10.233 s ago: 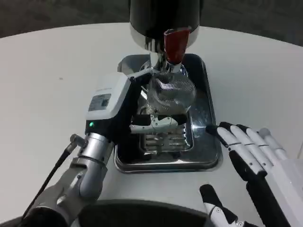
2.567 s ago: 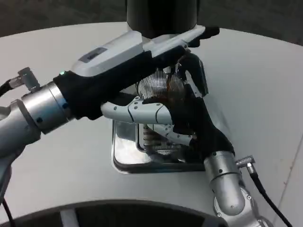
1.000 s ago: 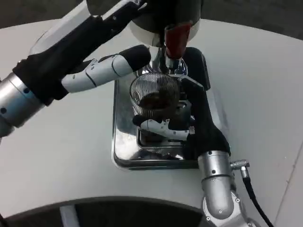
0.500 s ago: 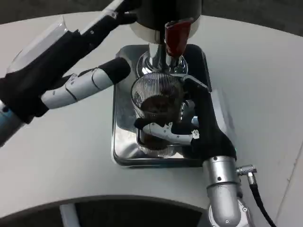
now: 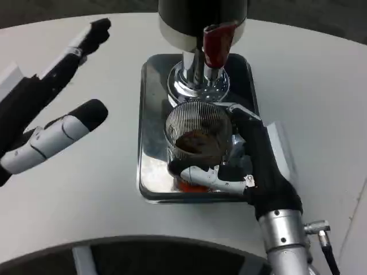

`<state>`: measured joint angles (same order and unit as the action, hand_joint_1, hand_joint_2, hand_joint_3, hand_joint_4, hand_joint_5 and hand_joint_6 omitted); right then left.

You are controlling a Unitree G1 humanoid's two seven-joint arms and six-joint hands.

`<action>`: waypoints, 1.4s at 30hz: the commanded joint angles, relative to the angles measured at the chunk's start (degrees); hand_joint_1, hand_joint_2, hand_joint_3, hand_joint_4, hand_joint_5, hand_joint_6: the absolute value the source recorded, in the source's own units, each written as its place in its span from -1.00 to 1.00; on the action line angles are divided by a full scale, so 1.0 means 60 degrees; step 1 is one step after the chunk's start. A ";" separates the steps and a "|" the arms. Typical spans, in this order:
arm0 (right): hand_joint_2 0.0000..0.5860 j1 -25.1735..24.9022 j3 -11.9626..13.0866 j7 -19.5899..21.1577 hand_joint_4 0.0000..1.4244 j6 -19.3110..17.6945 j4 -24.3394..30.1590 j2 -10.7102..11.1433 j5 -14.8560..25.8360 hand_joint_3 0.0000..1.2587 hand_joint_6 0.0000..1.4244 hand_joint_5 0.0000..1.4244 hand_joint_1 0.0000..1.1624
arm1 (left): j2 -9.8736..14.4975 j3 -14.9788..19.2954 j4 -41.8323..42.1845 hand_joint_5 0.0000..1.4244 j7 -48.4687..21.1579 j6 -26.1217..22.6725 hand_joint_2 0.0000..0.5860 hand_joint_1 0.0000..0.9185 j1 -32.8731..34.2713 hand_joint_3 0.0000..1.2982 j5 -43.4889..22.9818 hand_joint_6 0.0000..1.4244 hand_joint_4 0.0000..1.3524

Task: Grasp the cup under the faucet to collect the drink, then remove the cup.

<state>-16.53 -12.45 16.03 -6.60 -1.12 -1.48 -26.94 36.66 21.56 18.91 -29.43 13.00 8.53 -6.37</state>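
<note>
Right hand (image 5: 252, 166) held the ribbed clear cup (image 5: 198, 137) of brown drink, now drawn back from the red-handled faucet (image 5: 217, 43). Left hand (image 5: 49, 123), open and empty, had withdrawn over the white bench (image 5: 86, 195), so removal looked underway.

The dispenser (image 5: 202, 26) and its red faucet lever (image 5: 217, 43) block the tray's (image 5: 150, 114) far edge. The right hand (image 5: 241, 166) (wrapped around the cup (image 5: 198, 143)) fills the near-right corner. The table's (image 5: 103, 200) left edge offers passage beneath the left hand (image 5: 49, 123).

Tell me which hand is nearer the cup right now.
Right. The right hand wraps around the cup and holds it over the tray; the left hand is open, well off to the cup's left over the table.
</note>
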 commanded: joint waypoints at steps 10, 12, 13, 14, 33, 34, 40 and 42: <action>-0.60 0.1660 -0.0260 -0.1287 0.25 0.0549 0.2832 -0.0041 0.0328 0.07 0.76 0.29 1.00 | 0.0660 -0.0339 0.1543 -1.00 0.0117 -0.0433 -0.69 -1.00 -0.2594 -1.00 0.3443 -1.00 -1.00; -0.60 0.1749 -0.0258 -0.1396 0.25 0.0644 0.3059 -0.0059 0.0377 0.07 0.76 0.29 1.00 | 0.0640 -0.0435 0.1627 -1.00 0.0198 -0.0333 -0.70 -1.00 -0.2778 -1.00 0.3883 -1.00 -1.00; -0.60 0.1804 -0.0270 -0.1433 0.25 0.0702 0.3256 -0.0055 0.0319 0.07 0.76 0.29 1.00 | 0.0633 -0.0472 0.1660 -1.00 0.0241 -0.0293 -0.71 -1.00 -0.2847 -1.00 0.4066 -1.00 -1.00; -0.60 0.1858 -0.0286 -0.1461 0.24 0.0750 0.3469 -0.0055 0.0254 0.07 0.77 0.29 0.99 | 0.0615 -0.0497 0.1691 -1.00 0.0294 -0.0246 -0.71 -1.00 -0.2909 -1.00 0.4244 -1.00 -1.00; -0.61 0.3006 -0.0934 -0.3197 0.24 0.1409 0.6285 0.0397 0.0493 0.07 0.77 0.29 0.99 | -0.0016 -0.0772 0.2799 -1.00 0.1195 0.0594 -0.78 -1.00 -0.4372 -1.00 0.6128 -1.00 -1.00; -0.61 0.3055 -0.0957 -0.3287 0.24 0.1314 0.6420 0.0511 0.0404 0.07 0.77 0.29 0.99 | -0.0037 -0.0767 0.2828 -1.00 0.1203 0.0626 -0.78 -1.00 -0.4440 -1.00 0.6135 -1.00 -1.00; -0.61 0.3524 -0.1067 -0.3734 0.25 0.1262 0.7169 0.0896 0.0450 0.07 0.79 0.30 0.98 | -0.0251 -0.0915 0.3145 -1.00 0.1211 0.0882 -0.78 -1.00 -0.4828 -1.00 0.6179 -1.00 -1.00; -0.61 0.3737 -0.1036 -0.3768 0.25 0.1248 0.7235 0.0947 0.0539 0.07 0.80 0.31 0.98 | -0.0302 -0.1036 0.3330 -1.00 0.1136 0.0865 -0.78 -1.00 -0.4896 -1.00 0.6251 -1.00 -1.00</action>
<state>3.92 -18.58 -6.30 1.92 39.85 3.87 -25.36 35.53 16.62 36.86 -22.51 17.47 -19.40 30.08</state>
